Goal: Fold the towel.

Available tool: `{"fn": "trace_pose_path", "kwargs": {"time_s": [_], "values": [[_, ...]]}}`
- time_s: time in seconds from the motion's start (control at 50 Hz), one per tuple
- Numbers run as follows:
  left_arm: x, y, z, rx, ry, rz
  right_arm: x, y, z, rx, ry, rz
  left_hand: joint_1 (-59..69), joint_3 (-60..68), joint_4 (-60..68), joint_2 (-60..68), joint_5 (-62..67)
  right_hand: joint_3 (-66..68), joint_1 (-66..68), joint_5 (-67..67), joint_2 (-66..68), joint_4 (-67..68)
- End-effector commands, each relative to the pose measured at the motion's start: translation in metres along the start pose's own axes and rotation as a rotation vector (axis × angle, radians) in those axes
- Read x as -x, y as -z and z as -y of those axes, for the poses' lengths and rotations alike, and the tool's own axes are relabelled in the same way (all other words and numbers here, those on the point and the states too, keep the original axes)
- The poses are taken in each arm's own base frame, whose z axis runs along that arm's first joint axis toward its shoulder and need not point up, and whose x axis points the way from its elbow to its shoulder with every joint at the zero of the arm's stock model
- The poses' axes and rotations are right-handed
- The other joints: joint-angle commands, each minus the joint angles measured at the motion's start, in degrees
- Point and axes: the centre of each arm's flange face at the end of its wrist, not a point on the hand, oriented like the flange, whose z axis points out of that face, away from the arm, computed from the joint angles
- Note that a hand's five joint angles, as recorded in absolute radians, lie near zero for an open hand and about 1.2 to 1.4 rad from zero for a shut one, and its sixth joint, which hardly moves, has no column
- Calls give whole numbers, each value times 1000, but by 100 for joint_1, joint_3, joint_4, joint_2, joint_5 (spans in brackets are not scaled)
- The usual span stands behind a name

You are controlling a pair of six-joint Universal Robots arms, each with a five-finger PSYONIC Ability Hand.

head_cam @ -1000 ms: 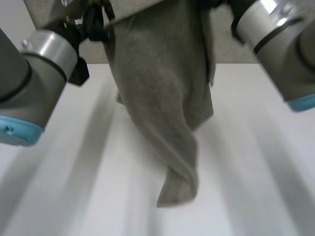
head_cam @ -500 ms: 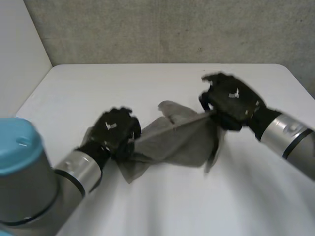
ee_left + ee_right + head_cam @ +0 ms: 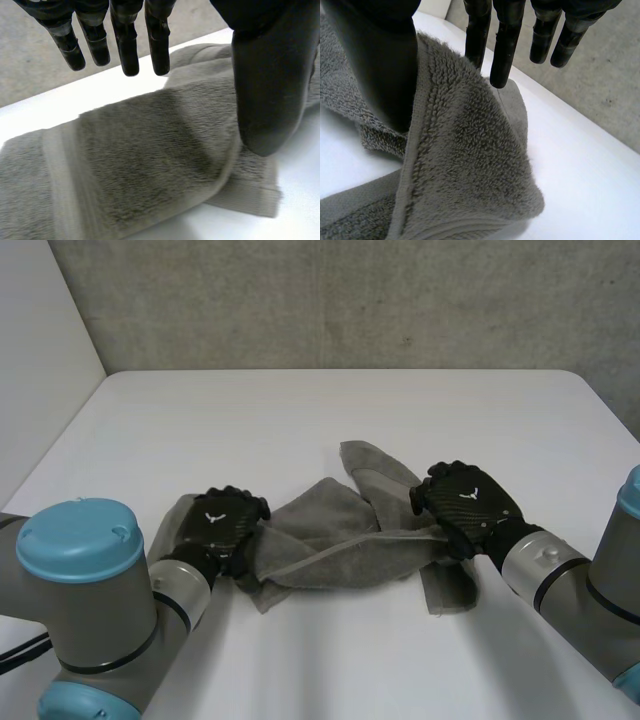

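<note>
White counter (image 3: pixel 300 410) carries a rumpled grey towel (image 3: pixel 330 550). We find the left hand (image 3: pixel 225 522) on its left end, right hand (image 3: pixel 468 508) on its right end, fingers (image 3: pixel 129 45) of both straight and apart.

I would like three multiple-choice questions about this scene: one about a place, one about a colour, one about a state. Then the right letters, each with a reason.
1. Where is the grey terry towel?
A. in a basket
B. on the white table, between the left robot hand and the right robot hand
C. off the table
2. What colour are the robot hands?
A. black
B. red
C. white
3. How does the towel lie?
A. folded flat
B. rolled tight
C. rumpled in loose folds
Answers: 1 B, a hand sits at each end; 2 A, both are black; 3 C, twisted ridges run between the hands.
</note>
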Motion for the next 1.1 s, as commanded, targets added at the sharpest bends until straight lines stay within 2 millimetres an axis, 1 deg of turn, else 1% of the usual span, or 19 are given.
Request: {"fn": "trace_pose_path", "kwargs": {"time_s": [0.02,0.06,0.1,0.12,0.14,0.16,0.22,0.26,0.28,0.38,0.5,0.52,0.54,0.58,0.74,0.84,0.92,1.04,1.1], "values": [[7,-6,0,-11,6,45,-2,-2,-5,18,-88,-10,-548,-253,-300,-436,-245,-35,31,196,-180,-37],[7,-11,-6,8,5,47,-3,-2,-5,20,-92,-11,-548,-253,-300,-436,-245,-35,452,617,240,-37],[6,-13,-9,14,4,45,-5,-4,-3,9,-91,-15,-548,-253,-300,-436,-245,-35,2627,2792,2415,-37],[6,-15,-10,20,7,45,-5,-4,-3,9,-91,-15,-548,-253,-300,-436,-245,-35,2638,2803,2427,-37],[6,-15,-10,20,7,45,-6,-5,0,-1,-90,-16,-548,-253,-300,-436,-245,-35,3904,4069,3693,-37],[5,-16,-12,26,6,42,-9,-7,3,-13,-95,-23,-548,-253,-300,-436,-245,-35,4277,4442,4066,-37],[2,-15,-15,33,3,33,-15,-9,7,-28,-110,-36,-548,-253,-300,-436,-245,-35,4281,4446,4070,-37],[0,-14,-17,37,2,29,-31,-17,9,-41,-169,-68,-548,-253,-300,-436,-245,-35,4281,4446,4070,-37],[-2,-12,-17,38,-1,21,-31,-17,9,-41,-169,-69,-564,-253,-300,-453,-262,-35,4281,4446,4070,-37],[-12,-7,-17,34,-8,-6,-40,-31,0,-27,-246,-79,-799,-253,-300,-687,-496,-35,4281,4446,4070,-37],[-9,-12,-15,16,-2,5,-51,-46,-7,-26,-271,-104,-1103,-253,-300,-991,-800,-35,4281,4446,4070,-37],[-9,-12,-15,16,-2,5,-59,-48,-10,-21,-275,-135,-1103,-253,-300,-991,-800,-35,4281,4446,4070,-37],[-8,-13,-15,10,-3,9,-59,-48,-10,-20,-275,-136,-1203,-253,-300,-1091,-900,-35,4281,4446,4070,-37],[-6,-16,-15,4,-2,15,-79,-49,-17,-3,-291,-199,-1204,-253,-300,-1092,-901,-35,4281,4446,4070,-37],[8,-34,-14,-28,0,101,-82,-41,-27,59,-328,-201,-817,-253,-300,-705,-514,-35,4281,4446,4070,-37],[23,-44,-14,-22,11,166,-83,-28,-25,64,-345,-174,562,-253,-300,674,865,-35,4281,4446,4070,-37],[32,-49,-10,-33,20,188,-81,-24,-25,61,-345,-148,2925,-253,-300,3037,3228,-35,4281,4446,4070,-37],[40,-47,-7,-34,31,193,-82,-18,-20,61,-344,-138,4645,-253,-300,4757,4948,-35,4281,4446,4070,-37],[42,-41,4,-58,34,176,-84,-17,-20,63,-343,-141,5636,-253,-300,5748,5939,-35,4281,4446,4070,-37]]}}
